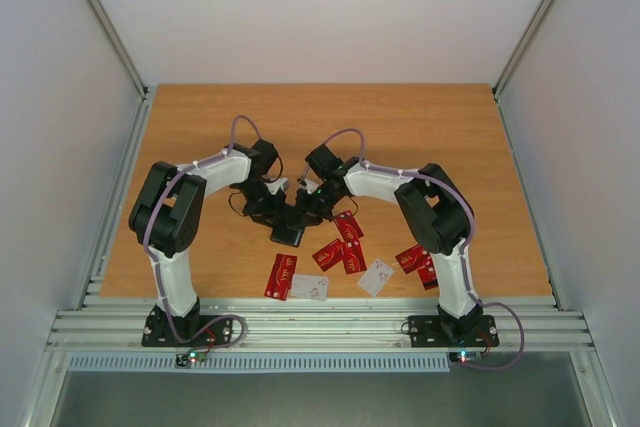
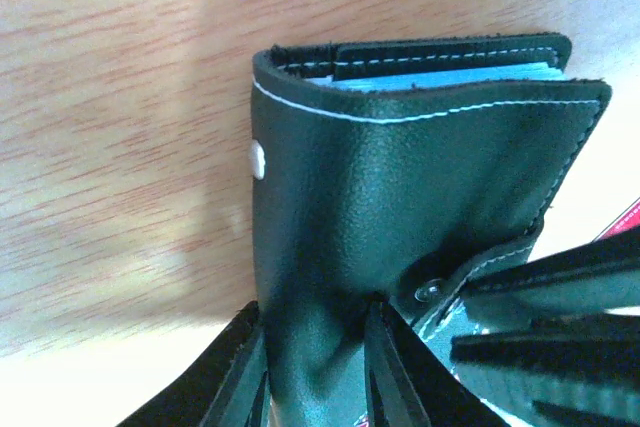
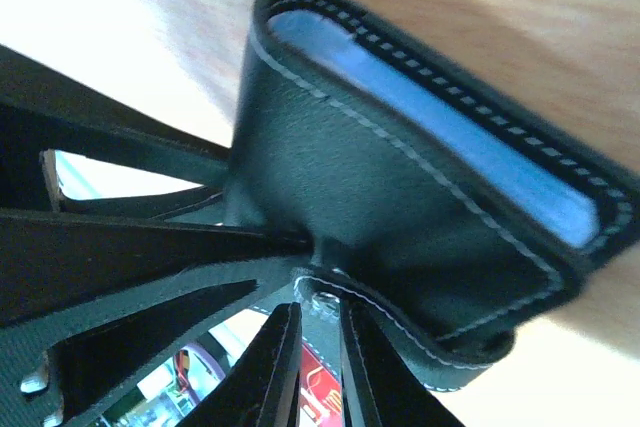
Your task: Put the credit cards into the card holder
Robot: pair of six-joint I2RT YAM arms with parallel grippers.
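Black card holder (image 2: 400,197), blue inside — left tool (image 2: 312,317) clenched on it, right tool (image 3: 318,315) pinching its edge.

A black holder (image 1: 289,234) with white stitching sits mid-table (image 1: 450,147), folded nearly shut. Its open edge shows pale blue pockets inside, and its snap tab is unfastened. The cards (image 1: 340,252) lie scattered flat just in front of it, toward the table's near edge. About six are red with small pale marks, some overlapping. Two are white, one touching the leftmost red card.
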